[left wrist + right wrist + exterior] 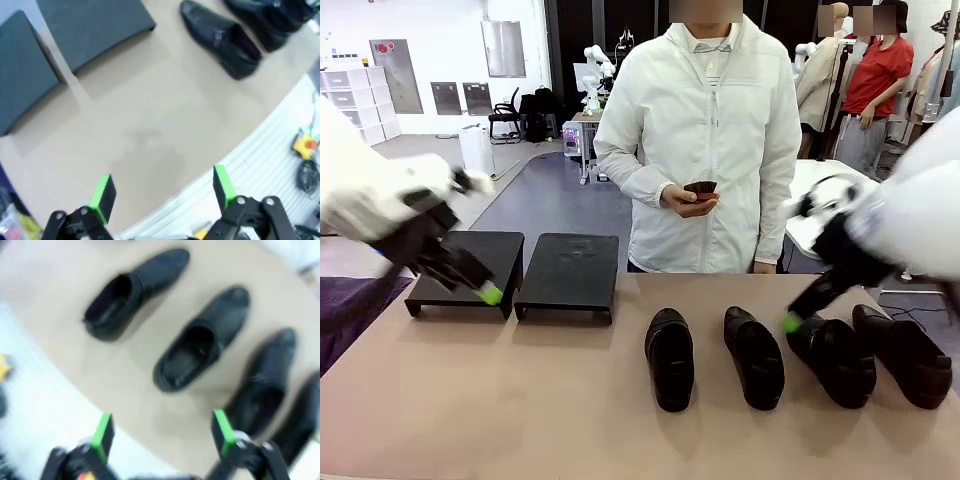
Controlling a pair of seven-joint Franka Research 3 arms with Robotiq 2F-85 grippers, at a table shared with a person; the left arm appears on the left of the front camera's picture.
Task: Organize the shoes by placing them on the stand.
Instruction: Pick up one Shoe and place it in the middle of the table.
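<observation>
Four glossy black shoes lie in a row on the right half of the table: shoe one (pixel 670 357), shoe two (pixel 753 355), shoe three (pixel 830 358) and shoe four (pixel 900 352). The stand's two black platforms (pixel 470 262) (pixel 568 272) sit at the far left with nothing on them. My left gripper (pixel 482 288) hovers open high over bare table on the near side of the stand. In the left wrist view the left gripper (pixel 162 189) is above bare table, with the stand (pixel 95 25) and a shoe (pixel 220 37) beyond. My right gripper (pixel 792 320) hangs open high above the table, near the shoes' heel ends. The right wrist view shows the right gripper (pixel 162 431) over the shoes (pixel 202 345).
A person in a white jacket (pixel 705 130) stands at the table's far side holding a small dark object (pixel 700 190) in one hand. A purple cloth (pixel 345 310) lies at the table's left edge. Bare tan tabletop (pixel 520 400) lies in front of the stand.
</observation>
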